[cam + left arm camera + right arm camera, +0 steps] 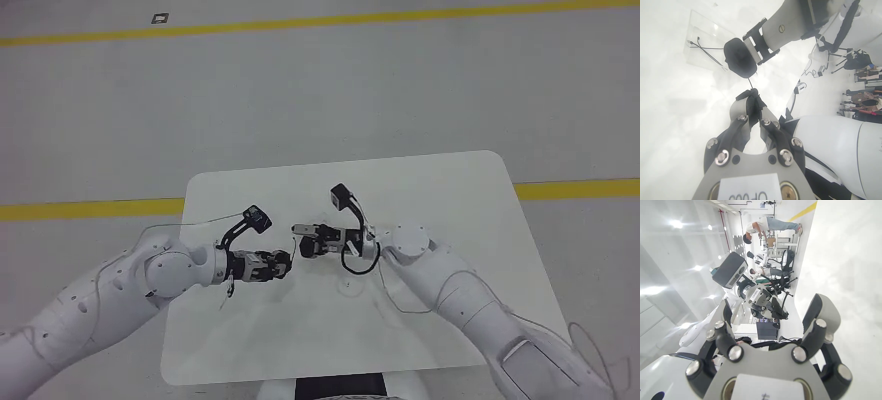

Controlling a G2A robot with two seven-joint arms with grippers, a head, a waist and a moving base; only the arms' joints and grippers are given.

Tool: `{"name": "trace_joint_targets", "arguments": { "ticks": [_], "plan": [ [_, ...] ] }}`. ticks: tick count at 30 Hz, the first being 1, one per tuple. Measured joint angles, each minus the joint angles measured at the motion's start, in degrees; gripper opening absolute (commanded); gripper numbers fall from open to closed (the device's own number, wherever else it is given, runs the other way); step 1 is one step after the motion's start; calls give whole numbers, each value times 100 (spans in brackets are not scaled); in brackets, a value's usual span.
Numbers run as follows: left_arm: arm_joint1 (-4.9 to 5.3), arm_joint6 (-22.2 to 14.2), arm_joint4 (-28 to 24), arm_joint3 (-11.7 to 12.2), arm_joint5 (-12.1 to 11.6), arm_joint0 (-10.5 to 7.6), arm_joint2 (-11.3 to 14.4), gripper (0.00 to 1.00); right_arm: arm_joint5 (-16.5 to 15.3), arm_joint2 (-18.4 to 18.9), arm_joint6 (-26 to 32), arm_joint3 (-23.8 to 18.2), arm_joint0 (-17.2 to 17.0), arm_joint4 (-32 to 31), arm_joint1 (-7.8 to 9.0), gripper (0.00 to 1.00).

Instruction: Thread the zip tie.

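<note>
— Left gripper (752, 94), what does it hold?
— Its fingers are pinched tight on a black zip tie (750, 83). A short thin end of the tie sticks out past the tips, above the white desk (440, 190).
— And the right gripper (772, 301)?
— Spread wide, with nothing between its fingers. It faces the left one at close range. One black pad (739, 56) sits right at the tie's free end, though whether they touch cannot be told.
— Anything else on the desk?
— A clear tray (702, 24) lies farther off, with a few more black ties (705, 49) in it.
</note>
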Motion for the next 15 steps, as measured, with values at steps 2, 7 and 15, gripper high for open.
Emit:
{"name": "trace_joint_targets", "arguments": {
  "ticks": [2, 7, 15],
  "plan": [
    [0, 0, 0, 0, 0, 0, 0, 0, -19, -5, 42, 51, 26, 30, -16, 100],
    [0, 0, 0, 0, 0, 0, 0, 0, -49, -28, 252, 265, 105, 181, -85, 100],
    [0, 0, 0, 0, 0, 0, 0, 0, -48, 53, 525, 617, 143, 349, -222, 86]
  ]
}}
